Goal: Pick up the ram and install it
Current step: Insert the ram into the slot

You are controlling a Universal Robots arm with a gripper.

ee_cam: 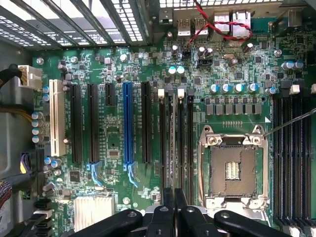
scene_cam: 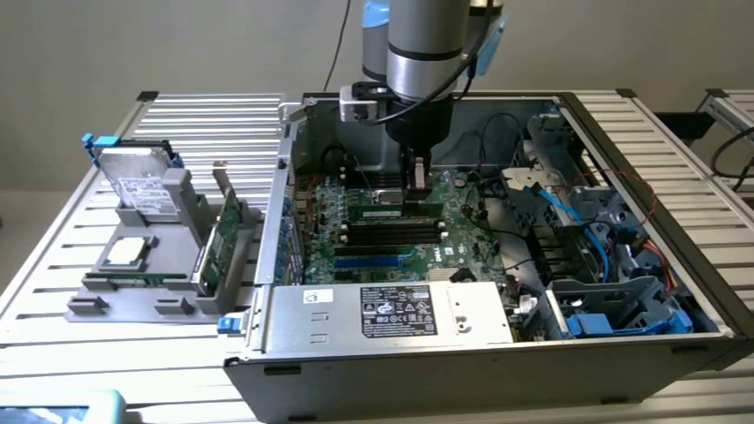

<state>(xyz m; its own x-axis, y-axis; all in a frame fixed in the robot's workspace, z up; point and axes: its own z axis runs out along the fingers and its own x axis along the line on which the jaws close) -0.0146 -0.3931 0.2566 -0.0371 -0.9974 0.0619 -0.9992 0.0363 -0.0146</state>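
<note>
The ram (scene_cam: 389, 213) is a narrow green stick with a white label. It is held on edge just above a memory slot of the motherboard (scene_cam: 460, 199) inside the open computer case. My gripper (scene_cam: 415, 194) reaches straight down into the case, fingers shut on the stick's top edge, right of its middle. In the wrist view the ram (ee_cam: 173, 143) shows edge-on as a thin grey line between black memory slots. It runs in under the gripper (ee_cam: 174, 200), whose black fingers (ee_cam: 164, 212) are pressed together over it.
On the exterior view's left a grey holder (scene_cam: 101, 305) carries a hard drive (scene_cam: 139, 187), a silver processor chip (scene_cam: 127, 252) and an expansion card (scene_cam: 224, 238). A power supply (scene_cam: 389, 311) fills the case front; cables and a blue drive cage (scene_cam: 619, 320) crowd the right. An open processor socket (ee_cam: 233, 168) lies beside the slots.
</note>
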